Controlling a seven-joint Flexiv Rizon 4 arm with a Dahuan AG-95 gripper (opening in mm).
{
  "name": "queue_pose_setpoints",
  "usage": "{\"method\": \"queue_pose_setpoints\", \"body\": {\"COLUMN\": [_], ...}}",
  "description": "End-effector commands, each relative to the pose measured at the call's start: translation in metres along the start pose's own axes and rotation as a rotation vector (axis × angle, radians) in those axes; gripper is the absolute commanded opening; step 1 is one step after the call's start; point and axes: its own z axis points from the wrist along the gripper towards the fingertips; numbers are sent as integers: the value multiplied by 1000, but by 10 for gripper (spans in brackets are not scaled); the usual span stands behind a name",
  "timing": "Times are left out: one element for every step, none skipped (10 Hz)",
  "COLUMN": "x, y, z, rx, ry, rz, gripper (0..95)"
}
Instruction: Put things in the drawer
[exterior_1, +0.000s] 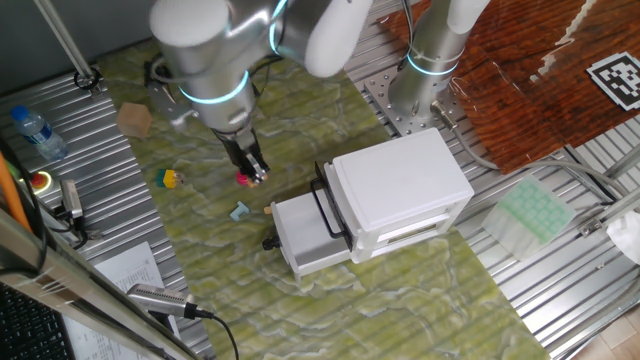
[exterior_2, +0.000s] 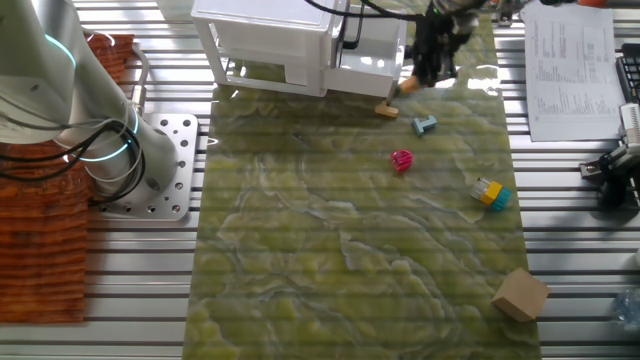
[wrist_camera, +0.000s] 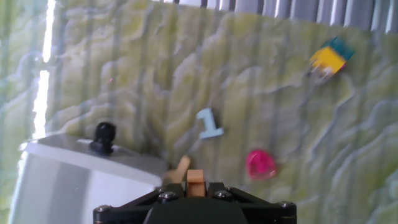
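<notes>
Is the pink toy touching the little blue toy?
Apart. The other fixed view shows the pink toy and the blue toy with bare green mat between them; the hand view shows that gap too.

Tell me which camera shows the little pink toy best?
The other fixed view: the pink toy lies alone on the green mat, sharp and unobstructed. The hand view shows it bigger but blurred. In one fixed view it is tiny, partly hidden by the fingers.
</notes>
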Motion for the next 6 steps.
{"method": "queue_pose_setpoints", "body": {"x": [1,1,1,1,1,1], "y": [1,1,1,1,1,1], "z": [0,1,1,0,0,0], "rx": [-12,-8,-3,2,9,10], "ry": [3,4,5,7,7,6], "rz": [-3,0,2,-6,-9,-11], "gripper": [0,0,0,0,0,0]}}
